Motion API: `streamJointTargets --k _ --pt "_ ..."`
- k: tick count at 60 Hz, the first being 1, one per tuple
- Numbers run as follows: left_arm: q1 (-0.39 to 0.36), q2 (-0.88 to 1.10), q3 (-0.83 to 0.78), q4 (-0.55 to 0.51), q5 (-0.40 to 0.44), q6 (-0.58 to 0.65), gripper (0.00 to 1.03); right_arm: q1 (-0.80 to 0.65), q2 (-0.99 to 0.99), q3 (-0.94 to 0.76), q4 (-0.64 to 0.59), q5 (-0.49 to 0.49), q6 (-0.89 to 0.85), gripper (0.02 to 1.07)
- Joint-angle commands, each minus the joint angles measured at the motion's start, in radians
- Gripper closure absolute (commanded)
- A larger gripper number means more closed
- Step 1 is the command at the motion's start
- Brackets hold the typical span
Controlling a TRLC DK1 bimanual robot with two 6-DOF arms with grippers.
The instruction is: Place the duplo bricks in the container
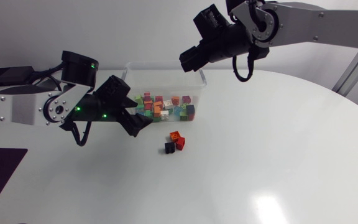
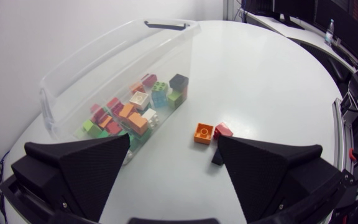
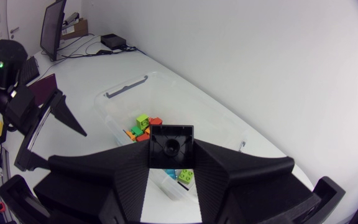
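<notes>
Brick (image 3: 171, 140), black, clamped in right pincer (image 3: 171, 154) above container (image 3: 126, 93).

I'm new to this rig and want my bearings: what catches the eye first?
The clear container, part-filled with colourful bricks, stands between the two arms. Over it, the right hand grips a black brick. Three loose bricks, orange, red and black, lie on the table just beside the container.

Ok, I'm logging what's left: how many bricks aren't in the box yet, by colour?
Black bricks: 2, one on the table, one in the right gripper
Orange brick: 1
Red brick: 1
Total: 4
</notes>
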Motion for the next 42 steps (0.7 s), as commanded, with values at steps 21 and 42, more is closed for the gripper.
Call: streamJointTargets --k 21,42 --pt "-0.044 0.087 -0.074 -0.03 0.051 0.15 0.05 -0.007 0.253 0.279 -0.017 -0.023 0.05 0.75" --pt "-0.075 0.208 -0.057 -0.005 0.051 0.213 0.06 -0.009 0.409 0.448 -0.06 -0.026 0.059 0.06"
